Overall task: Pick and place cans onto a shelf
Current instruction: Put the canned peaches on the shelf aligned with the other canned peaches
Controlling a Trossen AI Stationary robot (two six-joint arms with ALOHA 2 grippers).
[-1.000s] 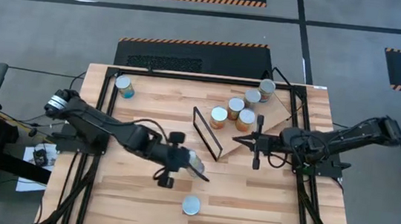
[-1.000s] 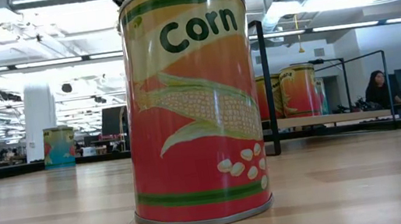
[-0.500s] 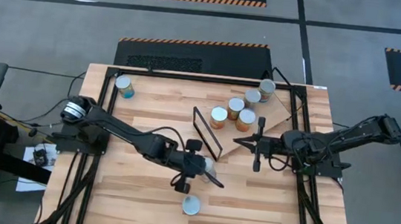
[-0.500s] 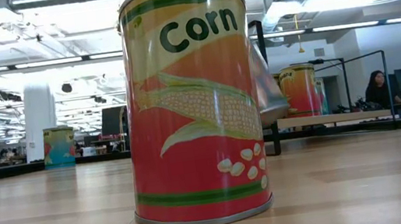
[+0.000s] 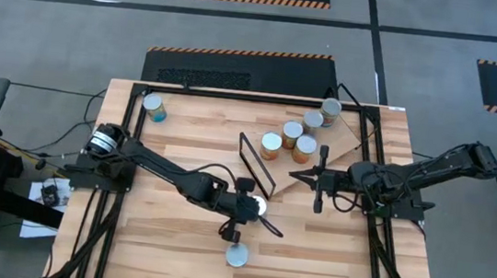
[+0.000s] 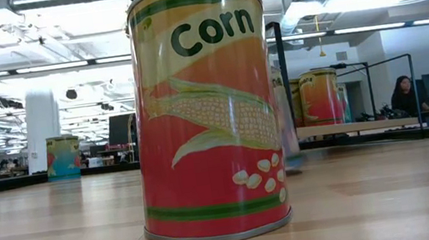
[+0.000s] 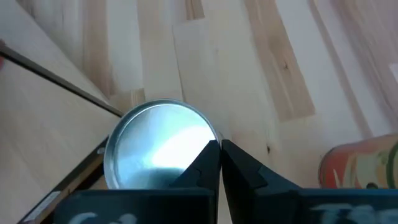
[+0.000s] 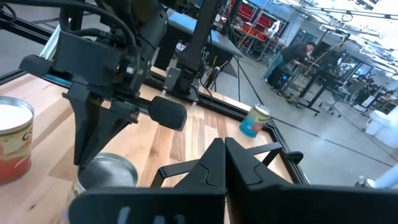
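Both grippers closed, empty — left gripper (image 5: 263, 216) over can (image 7: 158, 143), prob. by shelf (image 5: 346, 138) edge.

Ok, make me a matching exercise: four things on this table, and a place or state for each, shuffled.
Things:
1. corn can
2. blue-labelled can
3. silver-topped can
4. right gripper

Places or states:
A. far left corner of the table
B. at the left gripper, beside the wire frame
C. alone near the table's near edge
D. shut, by the shelf

Pairs: 1-C, 2-A, 3-B, 4-D
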